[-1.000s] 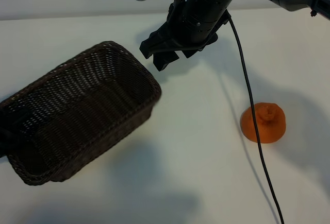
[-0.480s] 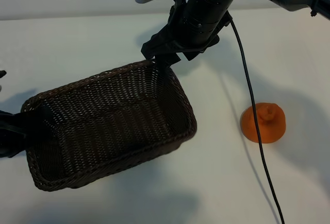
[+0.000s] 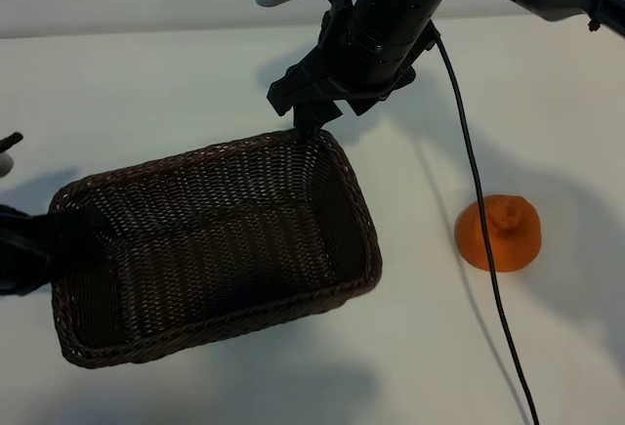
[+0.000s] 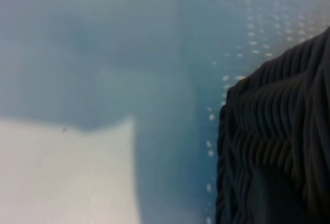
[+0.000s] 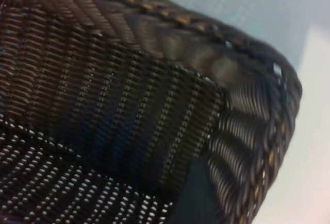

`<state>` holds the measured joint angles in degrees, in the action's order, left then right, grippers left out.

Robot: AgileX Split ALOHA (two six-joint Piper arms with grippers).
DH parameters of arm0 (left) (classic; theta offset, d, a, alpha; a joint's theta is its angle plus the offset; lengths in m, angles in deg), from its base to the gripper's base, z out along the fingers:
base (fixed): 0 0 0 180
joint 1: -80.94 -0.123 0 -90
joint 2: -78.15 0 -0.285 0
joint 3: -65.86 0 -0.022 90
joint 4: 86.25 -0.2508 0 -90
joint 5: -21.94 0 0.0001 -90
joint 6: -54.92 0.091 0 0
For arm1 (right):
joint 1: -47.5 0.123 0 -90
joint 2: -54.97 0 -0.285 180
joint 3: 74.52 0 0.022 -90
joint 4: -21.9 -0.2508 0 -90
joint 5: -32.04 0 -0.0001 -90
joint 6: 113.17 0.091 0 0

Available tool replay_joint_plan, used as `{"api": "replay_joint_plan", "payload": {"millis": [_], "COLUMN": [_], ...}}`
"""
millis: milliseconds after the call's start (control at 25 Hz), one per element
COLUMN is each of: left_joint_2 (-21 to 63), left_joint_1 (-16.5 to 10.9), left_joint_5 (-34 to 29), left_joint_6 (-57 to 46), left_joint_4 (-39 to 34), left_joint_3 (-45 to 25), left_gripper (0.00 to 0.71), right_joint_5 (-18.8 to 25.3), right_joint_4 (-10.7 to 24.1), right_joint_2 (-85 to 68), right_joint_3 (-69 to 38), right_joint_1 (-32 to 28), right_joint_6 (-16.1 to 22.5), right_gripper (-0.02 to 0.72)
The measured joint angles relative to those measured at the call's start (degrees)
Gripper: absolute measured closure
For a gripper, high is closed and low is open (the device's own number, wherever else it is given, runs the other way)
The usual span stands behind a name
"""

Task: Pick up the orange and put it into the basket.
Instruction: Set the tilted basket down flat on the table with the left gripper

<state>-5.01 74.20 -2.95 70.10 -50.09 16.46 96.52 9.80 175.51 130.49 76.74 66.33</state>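
Woven wicker basket (image 3: 210, 249), L pincer (image 3: 29, 249) clamping rim; R pincer (image 3: 311, 112) open; lumpy orange (image 3: 498, 233) apart.

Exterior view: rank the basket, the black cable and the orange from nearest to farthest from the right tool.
From the right tool:
1. basket, far rim just beneath the tool
2. black cable, trailing down to its right
3. orange, on the table at right

A dark brown woven basket (image 3: 210, 249) with a braided rim is seen on a white counter (image 3: 410, 347). A bright orange fruit (image 3: 499, 233) is crossed by a black cable (image 3: 479, 220).
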Motion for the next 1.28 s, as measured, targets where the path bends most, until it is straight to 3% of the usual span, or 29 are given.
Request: {"api": "replay_joint_plan", "payload": {"millis": [240, 640, 960, 1280], "left_joint_2": [0.0, -4.0, -9.5, -15.8], "left_joint_1": [0.0, 0.0, 0.0, 0.0], "left_joint_5": [-2.5, -2.7, 0.3, -1.6], "left_joint_6": [0.9, 4.7, 17.9, 20.9], "left_joint_4": [-0.1, 0.2, 13.4, 16.0], "left_joint_3": [4.6, 4.8, 6.0, 13.3], "left_gripper": [0.555, 0.555, 0.555, 0.555], "right_joint_5": [0.3, 0.3, 0.3, 0.3], "right_joint_4": [0.0, -0.1, -0.1, -0.1], "right_joint_2": [0.0, 0.0, 0.0, 0.0], "right_joint_3": [0.0, 0.0, 0.0, 0.0], "right_joint_1": [0.0, 0.0, 0.0, 0.0], "right_joint_6": [0.0, 0.0, 0.0, 0.0], "right_gripper": [0.110, 0.110, 0.110, 0.110]}}
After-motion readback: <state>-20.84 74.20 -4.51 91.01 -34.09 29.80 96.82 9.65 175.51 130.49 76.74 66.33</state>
